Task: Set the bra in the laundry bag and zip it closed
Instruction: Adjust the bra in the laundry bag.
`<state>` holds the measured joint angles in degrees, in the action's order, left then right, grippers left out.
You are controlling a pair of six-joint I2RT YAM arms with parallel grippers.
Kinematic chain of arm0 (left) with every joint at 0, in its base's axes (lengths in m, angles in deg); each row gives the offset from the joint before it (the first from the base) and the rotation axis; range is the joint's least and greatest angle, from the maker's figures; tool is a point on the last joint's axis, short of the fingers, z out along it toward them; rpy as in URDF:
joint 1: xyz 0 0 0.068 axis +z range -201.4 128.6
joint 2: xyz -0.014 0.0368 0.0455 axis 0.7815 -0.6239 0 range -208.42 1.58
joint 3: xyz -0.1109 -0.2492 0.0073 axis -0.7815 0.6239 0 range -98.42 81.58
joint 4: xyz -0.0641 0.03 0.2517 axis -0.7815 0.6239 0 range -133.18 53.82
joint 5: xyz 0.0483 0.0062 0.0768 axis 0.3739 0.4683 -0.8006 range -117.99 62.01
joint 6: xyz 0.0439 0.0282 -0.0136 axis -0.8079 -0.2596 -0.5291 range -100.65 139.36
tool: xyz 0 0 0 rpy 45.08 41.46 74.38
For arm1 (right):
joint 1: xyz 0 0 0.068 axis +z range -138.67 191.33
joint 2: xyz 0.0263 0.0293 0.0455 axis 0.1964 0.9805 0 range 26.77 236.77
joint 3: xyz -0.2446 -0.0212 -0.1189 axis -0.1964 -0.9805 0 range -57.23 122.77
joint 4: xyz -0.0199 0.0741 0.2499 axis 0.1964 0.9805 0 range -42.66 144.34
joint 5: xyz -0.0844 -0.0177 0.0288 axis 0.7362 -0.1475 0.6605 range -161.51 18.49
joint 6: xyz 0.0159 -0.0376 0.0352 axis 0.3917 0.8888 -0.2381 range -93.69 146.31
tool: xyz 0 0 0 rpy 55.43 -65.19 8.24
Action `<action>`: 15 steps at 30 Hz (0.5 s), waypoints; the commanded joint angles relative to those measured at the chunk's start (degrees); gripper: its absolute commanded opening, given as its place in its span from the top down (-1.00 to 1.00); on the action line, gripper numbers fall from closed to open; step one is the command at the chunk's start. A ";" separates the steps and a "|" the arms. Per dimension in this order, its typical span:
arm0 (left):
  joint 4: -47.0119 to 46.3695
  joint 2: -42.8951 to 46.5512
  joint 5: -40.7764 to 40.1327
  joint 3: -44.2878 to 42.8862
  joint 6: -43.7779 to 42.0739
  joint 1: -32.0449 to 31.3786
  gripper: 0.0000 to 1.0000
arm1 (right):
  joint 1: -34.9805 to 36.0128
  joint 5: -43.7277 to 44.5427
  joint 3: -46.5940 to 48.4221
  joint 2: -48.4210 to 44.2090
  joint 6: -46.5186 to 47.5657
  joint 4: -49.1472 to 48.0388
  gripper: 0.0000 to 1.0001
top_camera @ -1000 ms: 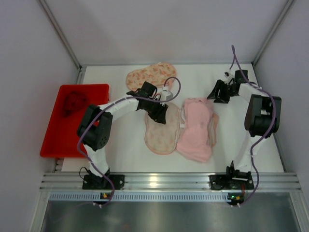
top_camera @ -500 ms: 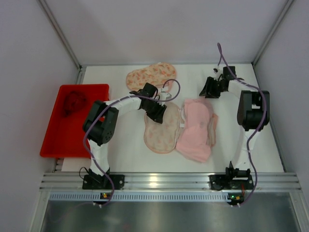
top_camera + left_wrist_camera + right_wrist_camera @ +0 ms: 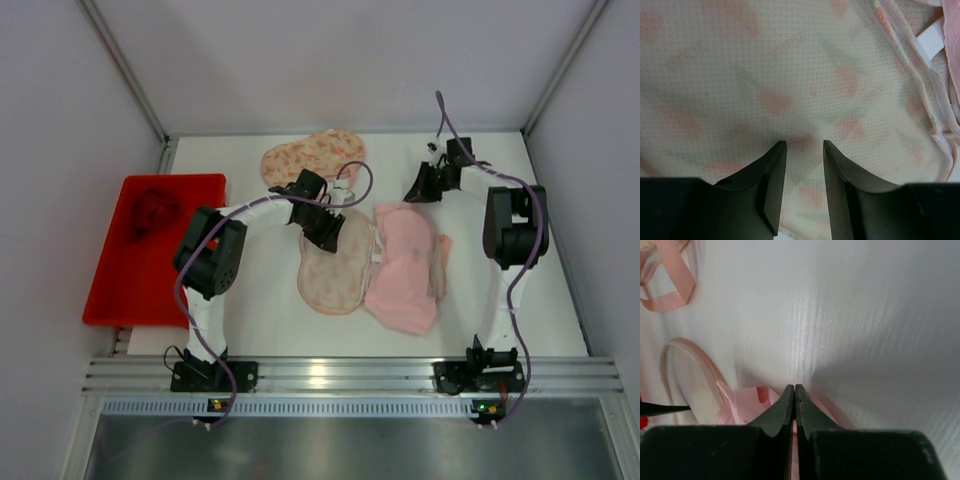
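The bra point(image 3: 405, 268) lay on the right half of the open laundry bag point(image 3: 335, 280). The left gripper point(image 3: 330, 235) pressed the mesh with its jaws parted. The right gripper point(image 3: 414, 192) had swung over and snapped closed, apparently on a strap point(image 3: 742, 402), so lifting could likely begin.

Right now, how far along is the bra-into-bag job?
Done: nothing finished. The laundry bag lies spread open on the table, and the pink bra lies on its right half. In hand: the left fingers, apart, sit on the bag's mesh; the right fingers are shut at the bra's far end, apparently pinching a strap. Left: folding the bag over the bra, then zipping shut.
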<state>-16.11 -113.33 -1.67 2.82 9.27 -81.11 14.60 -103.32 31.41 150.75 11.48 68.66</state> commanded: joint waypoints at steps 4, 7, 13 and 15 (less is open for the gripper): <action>0.00 -0.84 -0.49 -0.60 0.95 0.45 0.17 | 0.16 -6.33 1.01 -8.57 -7.49 -7.61 1.00; 0.09 -0.31 -0.49 -0.25 1.12 0.45 0.17 | 0.16 -8.44 0.05 -11.82 -10.56 -7.87 1.00; 0.09 0.83 -0.66 0.80 1.21 0.45 0.17 | 0.34 -10.37 -5.31 -17.71 -9.70 -2.79 1.00; 0.00 1.09 -0.75 1.15 1.47 0.53 0.17 | 0.34 -10.90 -6.63 -18.51 -8.12 0.45 1.00</action>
<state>-16.17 -113.33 -1.73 2.86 10.30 -81.04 14.60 -111.87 27.02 135.34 2.28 65.19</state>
